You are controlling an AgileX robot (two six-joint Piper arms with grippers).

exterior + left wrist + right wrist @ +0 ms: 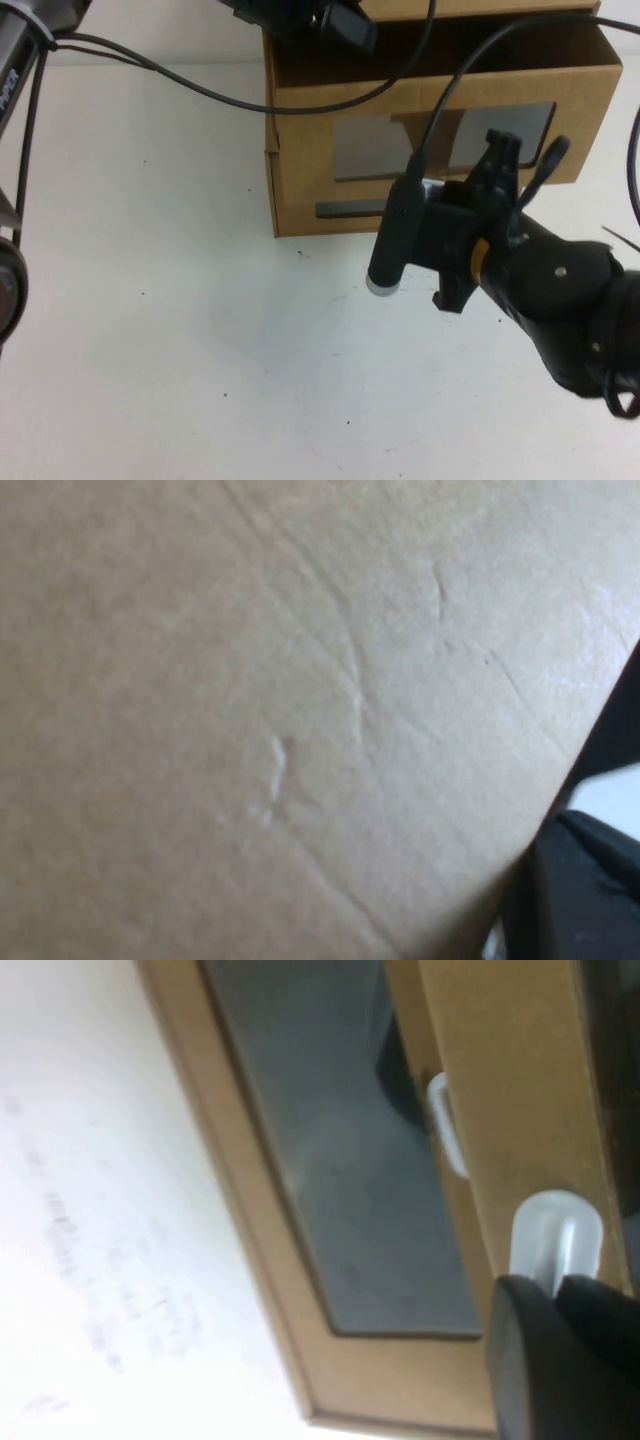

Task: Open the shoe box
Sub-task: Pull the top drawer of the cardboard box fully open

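The brown cardboard shoe box (300, 150) stands at the back of the table, its front panel (300, 1290) set with grey windows (365, 145). A dark gap (440, 55) shows between the front panel and the lid edge (480, 8). My right gripper (500, 145) is at the front panel. In the right wrist view the right gripper (555, 1290) is shut on a clear plastic tab (555, 1225) that sticks out of the panel. My left gripper (335, 22) hangs over the box's back left top. Its wrist view is filled by cardboard (250, 680).
The white table (200, 350) stretches in front and to the left of the box. Black cables (200, 90) run across the box's top left. Part of the left arm (10, 280) shows at the left edge.
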